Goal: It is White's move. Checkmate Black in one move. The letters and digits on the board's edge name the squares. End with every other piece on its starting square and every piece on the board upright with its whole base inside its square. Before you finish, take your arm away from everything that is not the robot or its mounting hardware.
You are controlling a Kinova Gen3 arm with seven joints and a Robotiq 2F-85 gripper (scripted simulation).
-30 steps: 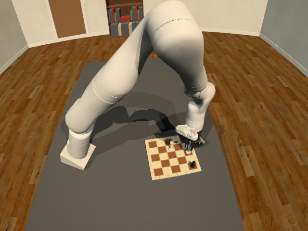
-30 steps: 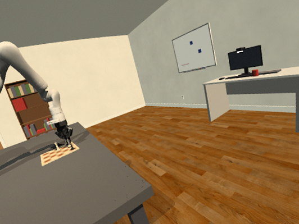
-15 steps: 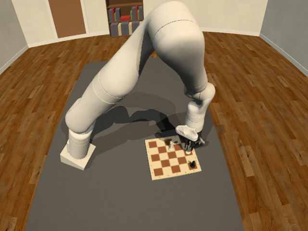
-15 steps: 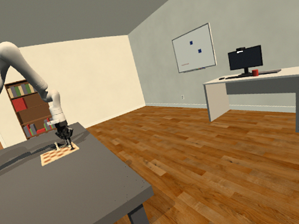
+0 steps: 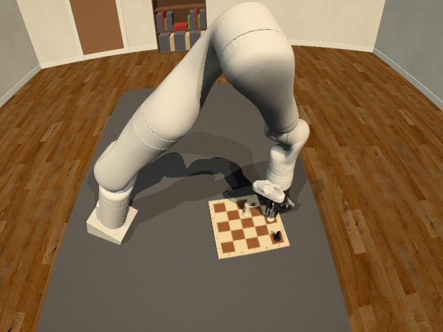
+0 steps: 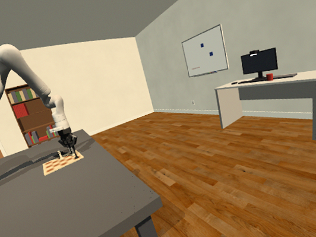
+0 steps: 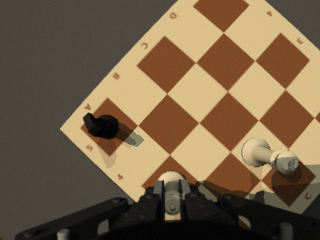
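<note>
A small tan and brown chessboard [image 5: 250,252] [image 6: 51,171] [image 7: 200,95] lies on the grey table. My gripper [image 5: 270,211] [image 6: 72,151] [image 7: 171,192] is shut on a white piece with a rounded top [image 5: 270,216] [image 7: 171,178] at the board's right edge. I cannot tell whether its base touches the board. A taller white piece [image 5: 246,210] [image 6: 59,154] [image 7: 265,155] stands upright two squares to the left. A black piece [image 5: 276,235] [image 6: 76,156] [image 7: 101,125] stands on the brown corner square by the letter A.
The arm's base [image 5: 111,221] stands on the table left of the board. The table's right edge [image 5: 314,200] runs close to the board. A bookshelf [image 5: 178,25] stands against the far wall, and a desk with a monitor [image 6: 260,62] is across the room.
</note>
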